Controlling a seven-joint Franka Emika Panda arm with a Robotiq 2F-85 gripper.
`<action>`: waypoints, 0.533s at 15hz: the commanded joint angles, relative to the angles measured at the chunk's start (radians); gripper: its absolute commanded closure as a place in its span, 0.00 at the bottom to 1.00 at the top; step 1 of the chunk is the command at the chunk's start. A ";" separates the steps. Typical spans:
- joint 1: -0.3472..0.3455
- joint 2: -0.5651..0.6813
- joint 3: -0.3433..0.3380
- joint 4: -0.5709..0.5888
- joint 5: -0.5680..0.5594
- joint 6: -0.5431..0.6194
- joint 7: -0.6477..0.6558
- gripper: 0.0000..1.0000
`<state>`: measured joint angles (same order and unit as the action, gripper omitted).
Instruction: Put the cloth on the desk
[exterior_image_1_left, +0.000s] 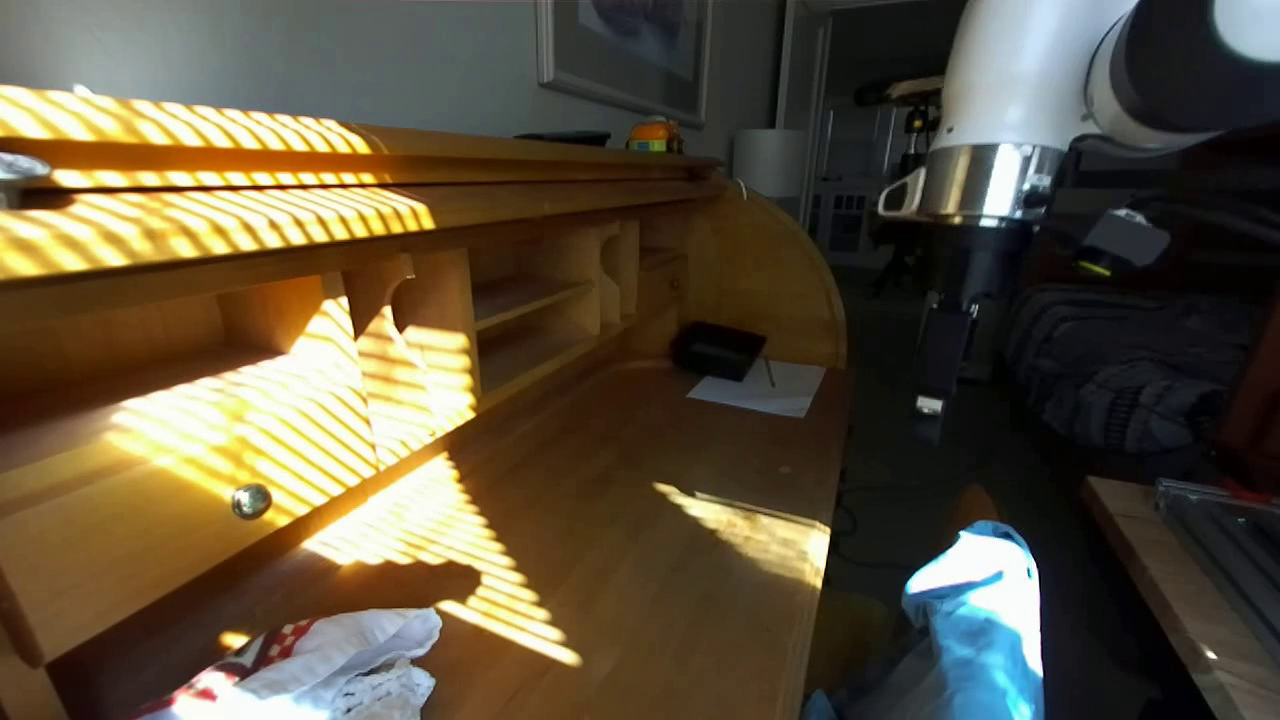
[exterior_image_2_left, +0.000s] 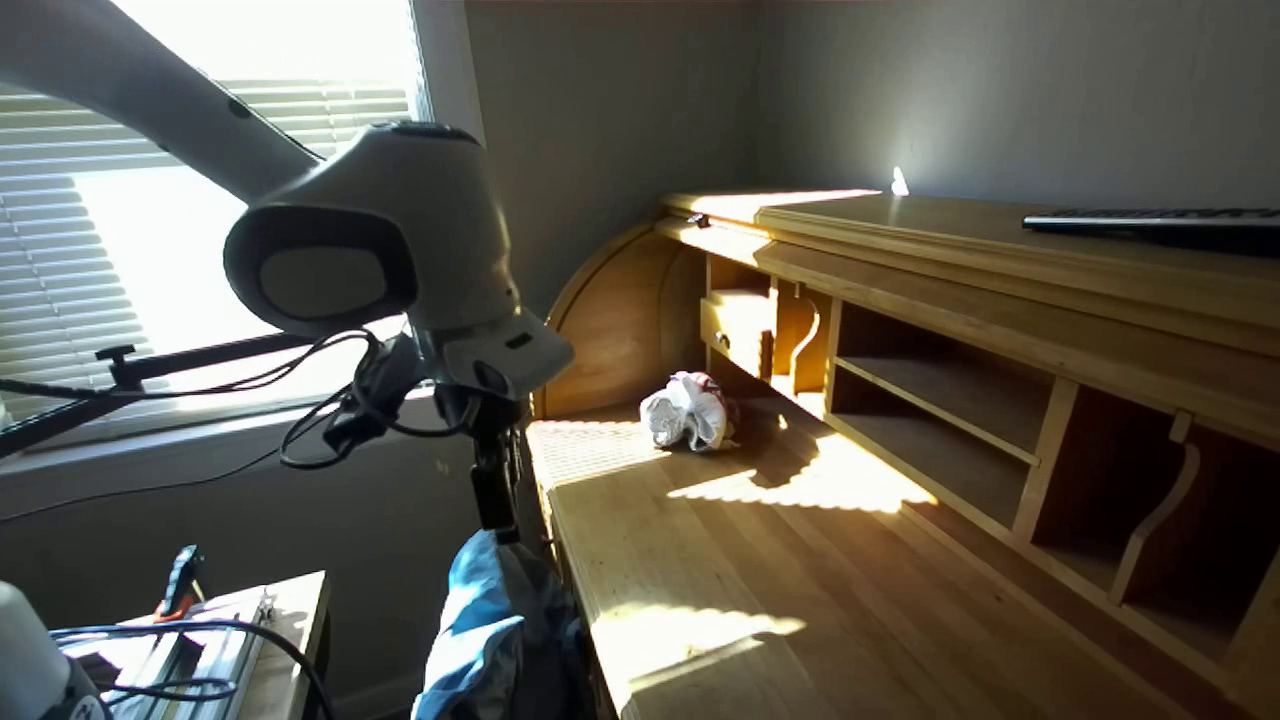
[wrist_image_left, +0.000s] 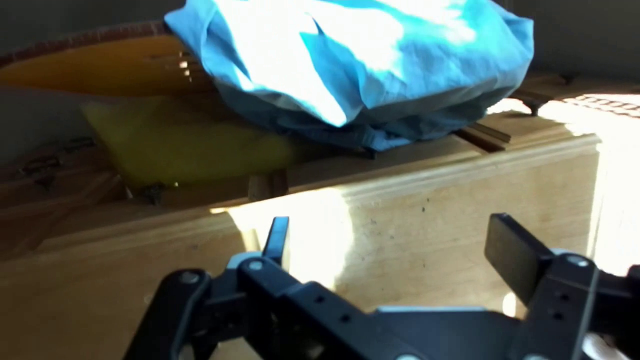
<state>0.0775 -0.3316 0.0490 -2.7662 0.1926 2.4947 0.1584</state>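
Note:
A light-blue cloth (exterior_image_1_left: 975, 600) hangs in folds over the wooden chair back beside the desk's front edge. It also shows in an exterior view (exterior_image_2_left: 480, 610) and at the top of the wrist view (wrist_image_left: 370, 65). A crumpled white-and-red cloth (exterior_image_1_left: 340, 660) lies on the desk top (exterior_image_1_left: 620, 560); it also shows in an exterior view (exterior_image_2_left: 688, 412). My gripper (wrist_image_left: 387, 237) is open with nothing between its fingers. In both exterior views it points down above the blue cloth's level, off the desk's front edge (exterior_image_1_left: 930, 405) (exterior_image_2_left: 505, 530). The fingers look apart from the blue cloth.
The chair back (wrist_image_left: 100, 65) and a yellow cushion (wrist_image_left: 200, 145) stand close to the desk front. A black box (exterior_image_1_left: 718, 350) and white paper (exterior_image_1_left: 765, 388) lie at a desk end. Pigeonholes (exterior_image_2_left: 940, 400) line the desk's rear. A side table (exterior_image_2_left: 290, 620) stands behind the arm.

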 joint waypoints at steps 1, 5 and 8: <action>-0.007 0.157 0.012 0.047 0.011 -0.005 0.053 0.00; -0.001 0.310 0.009 0.093 0.020 -0.037 0.058 0.00; 0.006 0.401 0.013 0.131 0.050 -0.055 0.015 0.00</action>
<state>0.0789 -0.0351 0.0520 -2.7025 0.1940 2.4729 0.2031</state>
